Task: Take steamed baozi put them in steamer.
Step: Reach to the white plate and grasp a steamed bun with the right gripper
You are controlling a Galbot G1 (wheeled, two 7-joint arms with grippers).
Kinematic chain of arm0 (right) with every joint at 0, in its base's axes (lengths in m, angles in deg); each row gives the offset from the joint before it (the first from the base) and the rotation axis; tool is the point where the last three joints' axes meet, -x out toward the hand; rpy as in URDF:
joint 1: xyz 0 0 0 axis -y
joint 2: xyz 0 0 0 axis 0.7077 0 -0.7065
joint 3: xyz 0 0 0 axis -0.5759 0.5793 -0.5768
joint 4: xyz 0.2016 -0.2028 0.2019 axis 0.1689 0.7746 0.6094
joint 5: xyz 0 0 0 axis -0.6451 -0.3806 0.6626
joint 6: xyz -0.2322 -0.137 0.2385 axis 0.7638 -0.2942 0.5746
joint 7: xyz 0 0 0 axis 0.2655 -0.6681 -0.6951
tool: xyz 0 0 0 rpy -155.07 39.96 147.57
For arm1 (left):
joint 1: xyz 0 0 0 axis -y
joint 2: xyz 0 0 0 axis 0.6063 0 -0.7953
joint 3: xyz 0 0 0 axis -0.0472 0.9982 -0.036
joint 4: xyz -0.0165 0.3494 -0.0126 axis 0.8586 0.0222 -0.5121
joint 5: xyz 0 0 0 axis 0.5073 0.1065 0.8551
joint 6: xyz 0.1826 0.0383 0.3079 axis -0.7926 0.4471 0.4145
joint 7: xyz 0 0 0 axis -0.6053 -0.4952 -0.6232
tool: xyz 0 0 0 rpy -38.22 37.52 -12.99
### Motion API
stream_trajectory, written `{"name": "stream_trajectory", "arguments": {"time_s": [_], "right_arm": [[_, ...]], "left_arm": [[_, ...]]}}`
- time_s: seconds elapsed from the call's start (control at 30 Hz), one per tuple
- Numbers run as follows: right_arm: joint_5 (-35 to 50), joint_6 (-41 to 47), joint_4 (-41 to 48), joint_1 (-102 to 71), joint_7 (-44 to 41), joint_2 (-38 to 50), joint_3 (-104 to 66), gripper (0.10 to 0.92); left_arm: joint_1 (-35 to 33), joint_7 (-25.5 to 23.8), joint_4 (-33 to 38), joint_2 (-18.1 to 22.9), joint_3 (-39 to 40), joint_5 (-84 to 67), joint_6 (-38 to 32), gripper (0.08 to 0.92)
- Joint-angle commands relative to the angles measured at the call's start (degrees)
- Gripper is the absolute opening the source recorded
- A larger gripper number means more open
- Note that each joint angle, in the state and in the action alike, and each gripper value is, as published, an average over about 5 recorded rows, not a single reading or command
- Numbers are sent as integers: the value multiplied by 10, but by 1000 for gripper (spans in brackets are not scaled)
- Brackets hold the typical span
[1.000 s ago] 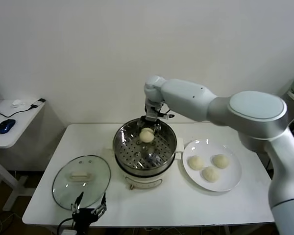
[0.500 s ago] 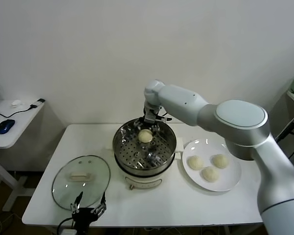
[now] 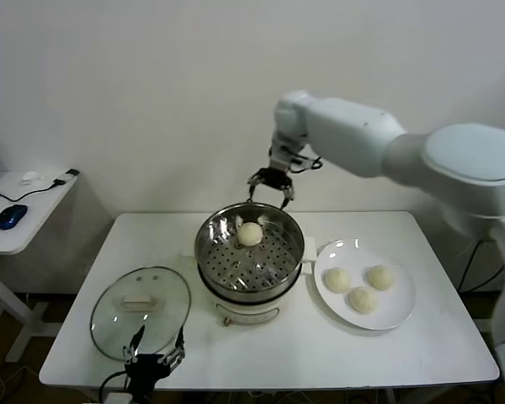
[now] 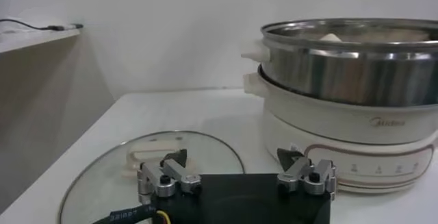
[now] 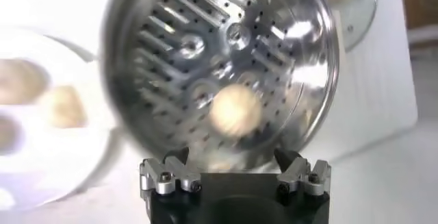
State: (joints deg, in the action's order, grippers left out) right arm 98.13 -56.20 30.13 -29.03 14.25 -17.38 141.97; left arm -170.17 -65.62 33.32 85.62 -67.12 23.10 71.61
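Observation:
One steamed baozi (image 3: 250,234) lies on the perforated floor at the back of the steel steamer (image 3: 215,252), which sits on its cream pot base. In the right wrist view the same baozi (image 5: 235,108) lies alone inside the steamer (image 5: 311,54). My right gripper (image 3: 270,191) hangs open and empty in the air above the steamer's far rim; its own view shows it (image 5: 233,160) spread wide with nothing between the fingers. Three more baozi (image 3: 359,286) rest on the white plate (image 3: 396,316) to the right. My left gripper (image 3: 152,360) is parked open at the table's front edge.
A round glass lid (image 3: 109,324) with a white handle lies flat at the front left, just behind the left gripper; the left wrist view shows the lid (image 4: 96,177) and the pot base (image 4: 342,143). A side table (image 3: 34,202) with a blue mouse stands at far left.
The right gripper has let go of the baozi inside the steamer, opened and risen up and back to above the far rim. The baozi stays on the perforated floor. The left arm has not moved.

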Motion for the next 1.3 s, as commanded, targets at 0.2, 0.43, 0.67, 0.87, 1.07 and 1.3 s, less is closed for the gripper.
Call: {"name": "stream_trajectory", "arguments": {"time_s": [0.2, 0.43, 0.67, 0.87, 1.07, 1.3], "right_arm": [[134, 378, -289, 121, 73, 291, 218, 823], [200, 497, -382, 15, 150, 332, 162, 823], [138, 515, -288, -114, 185, 280, 95, 823], [123, 506, -184, -202, 194, 224, 19, 823], [126, 505, -131, -251, 206, 179, -32, 823], [128, 505, -117, -263, 201, 156, -38, 823]], "left_arm": [[1, 0, -4, -1, -1, -2, -1, 823], [0, 1, -7, 4, -1, -1, -3, 823], [-4, 2, -9, 8, -2, -1, -5, 823], [-5, 3, -14, 10, -4, -1, -7, 823], [-4, 3, -20, 8, -7, -2, -7, 823], [-3, 2, -22, 5, -9, -3, -8, 823]]}}
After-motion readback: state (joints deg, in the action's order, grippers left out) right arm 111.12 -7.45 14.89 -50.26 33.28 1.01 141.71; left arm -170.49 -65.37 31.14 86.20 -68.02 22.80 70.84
